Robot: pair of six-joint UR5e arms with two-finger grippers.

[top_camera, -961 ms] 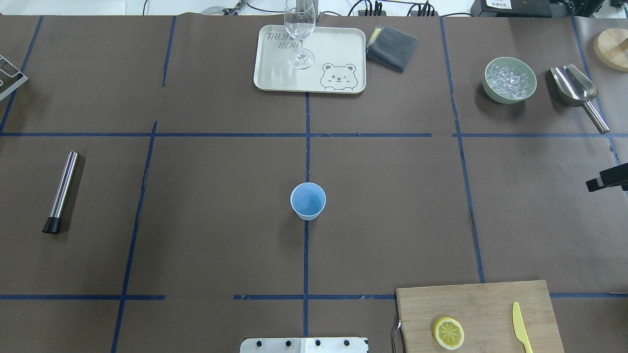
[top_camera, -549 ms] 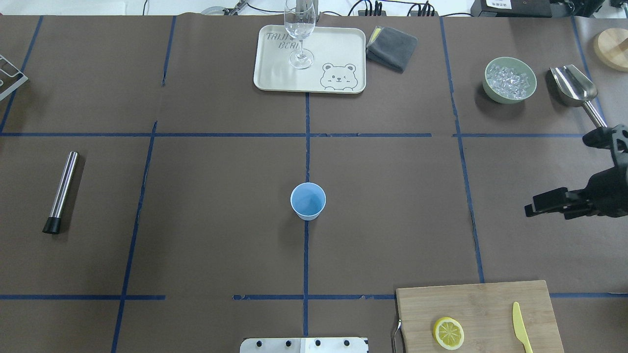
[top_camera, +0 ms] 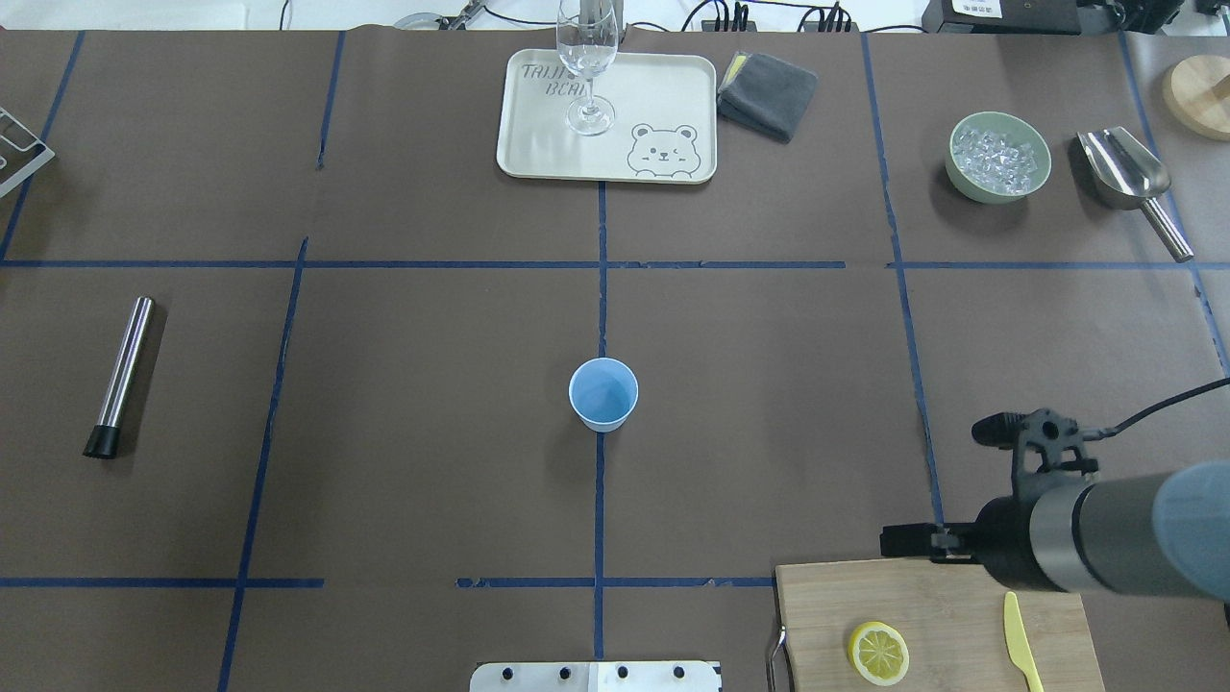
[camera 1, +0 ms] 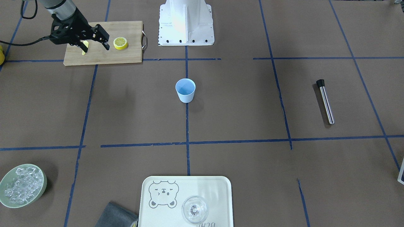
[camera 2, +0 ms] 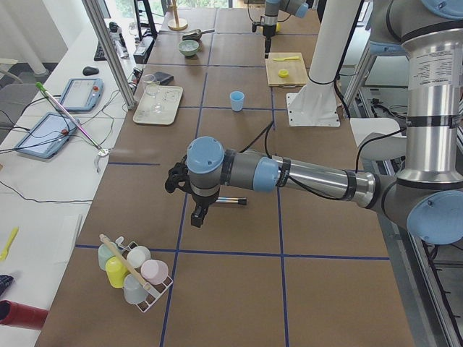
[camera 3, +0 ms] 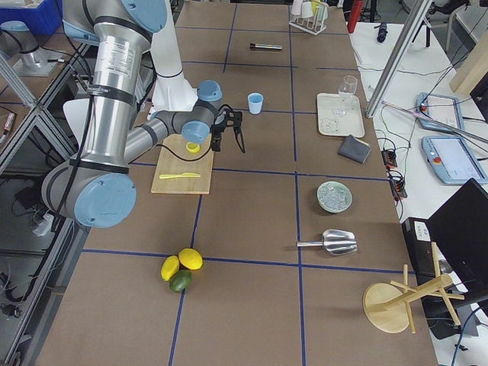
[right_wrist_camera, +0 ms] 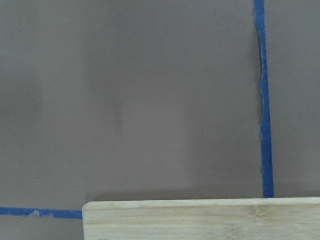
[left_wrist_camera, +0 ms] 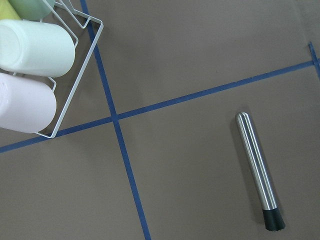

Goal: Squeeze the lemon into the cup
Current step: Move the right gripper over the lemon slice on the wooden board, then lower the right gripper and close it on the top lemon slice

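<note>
The right gripper (top_camera: 934, 482), spread and empty, hovers near the lemon (top_camera: 877, 654) (knife (top_camera: 1021, 644) close by). An off-centre pinch may flick it off the board (top_camera: 922, 596).

Silver arms (top_camera: 1105, 533), blue joints (camera 2: 206, 155), black pincer (camera 1: 95, 46)

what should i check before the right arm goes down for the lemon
1. Right pincer open and empty: ok, fingers spread wide.
2. Lemon free to grasp: ok, it lies cut face up on the cutting board, nothing touching it.
3. Right pincer lined up over the lemon: not ok, it hangs near the board's far edge, and its wrist view shows only that edge.
4. Knife out of the way: ok, it lies apart from the lemon.
5. Cup ready: ok, upright at the table's middle.
6. Left pincer state: empty, but cannot tell whether open or closed; it is far off, above the steel rod.
</note>
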